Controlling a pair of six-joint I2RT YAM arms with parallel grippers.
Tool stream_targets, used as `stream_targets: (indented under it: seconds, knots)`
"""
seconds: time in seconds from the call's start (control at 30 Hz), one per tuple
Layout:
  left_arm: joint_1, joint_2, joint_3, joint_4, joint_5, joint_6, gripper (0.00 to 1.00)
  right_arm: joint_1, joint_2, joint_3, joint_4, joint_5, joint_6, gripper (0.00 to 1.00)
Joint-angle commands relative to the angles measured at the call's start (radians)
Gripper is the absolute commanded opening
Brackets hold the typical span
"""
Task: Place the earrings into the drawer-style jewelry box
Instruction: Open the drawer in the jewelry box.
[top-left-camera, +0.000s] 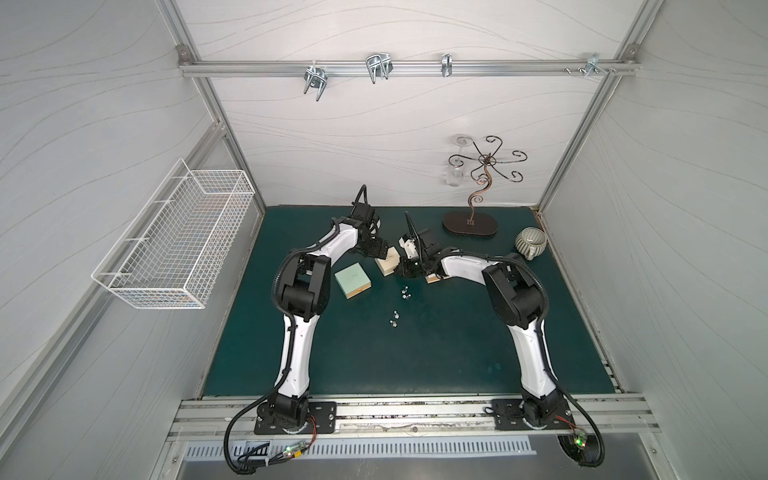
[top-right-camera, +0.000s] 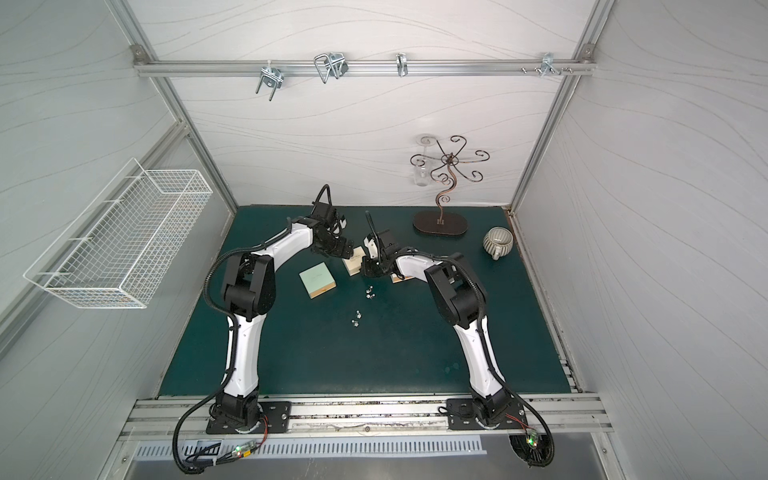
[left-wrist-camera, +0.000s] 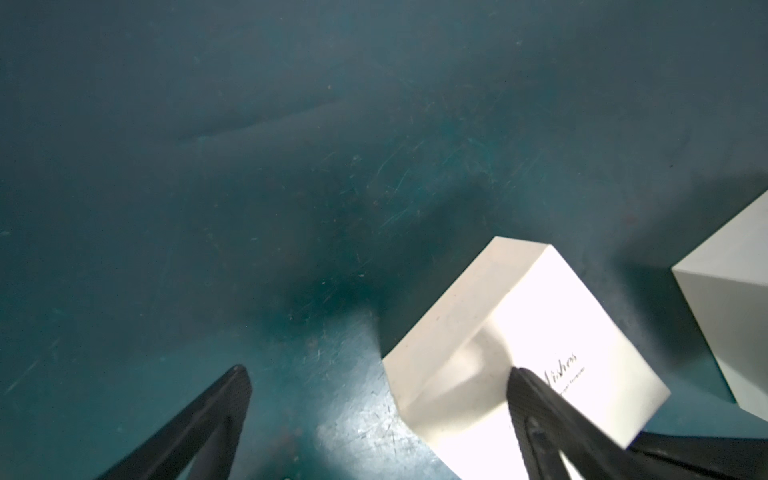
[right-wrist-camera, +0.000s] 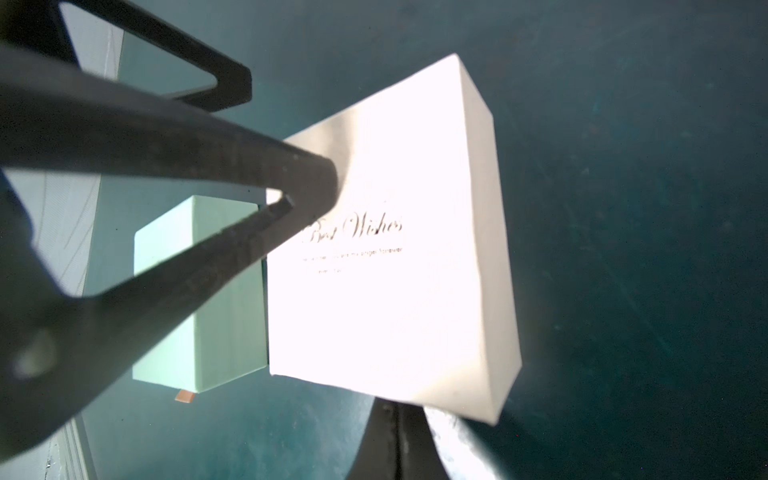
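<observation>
My left gripper wide open, finger on smooth square white box; right gripper pinched shut alongside; glinting earrings, two clusters.

The dark teal surface is flecked with pale scratches. The cream-white square cardboard box carries dark script lettering on its top. The mint-green square box has a tan base and a copper-coloured tab. The tiny stud earrings glint silver-white. The wire basket is a white grid. The ribbed ceramic cup is grey-green, and the scrolled metal stand is bronze-brown.
</observation>
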Motion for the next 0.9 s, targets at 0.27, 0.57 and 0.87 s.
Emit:
stream_targets:
  seconds: [0.27,0.57,0.87]
  knots:
    - [0.009,0.038,0.036,-0.02,-0.024,0.011,0.99,0.006,-0.064,-0.094,0.005,-0.002,-0.008,0.0]
    - [0.011,0.04,0.03,-0.023,-0.028,0.009,0.99,0.007,-0.115,-0.155,0.016,-0.001,-0.006,0.0]
    - [0.011,0.037,0.027,-0.02,-0.028,0.007,0.99,0.007,-0.172,-0.227,0.027,0.007,-0.006,0.0]
